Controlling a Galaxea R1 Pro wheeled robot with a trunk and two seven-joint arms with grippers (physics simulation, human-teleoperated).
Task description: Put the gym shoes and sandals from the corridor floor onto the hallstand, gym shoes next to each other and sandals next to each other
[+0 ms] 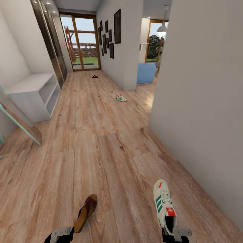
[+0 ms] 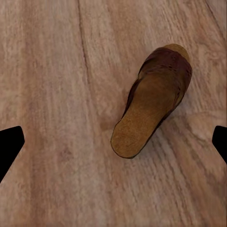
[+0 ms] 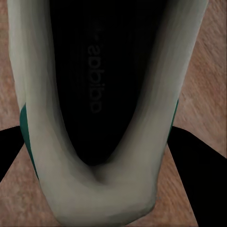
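The right gripper's (image 3: 101,151) closed fingers (image 3: 201,165) hold a sneaker by the heel, off the wood floor (image 1: 111,148). Left gripper (image 2: 113,142) fingers (image 2: 9,144) spread wide above a brown sandal (image 2: 153,99). Farther off lie another sneaker (image 1: 120,98), a dark sandal (image 1: 95,76) and the white shoe rack (image 1: 33,92).

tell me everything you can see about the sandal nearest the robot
The near sandal is a flat slip-on with a dark brown, leather-look strap over the toe end and a tan insole, open at the heel. It lies flat on the wood-plank corridor floor, toe pointing away from the robot and slightly right. The left gripper is just behind its heel, not touching it. In the left wrist view the sandal lies on the floor between the dark fingertips, nearer one side.
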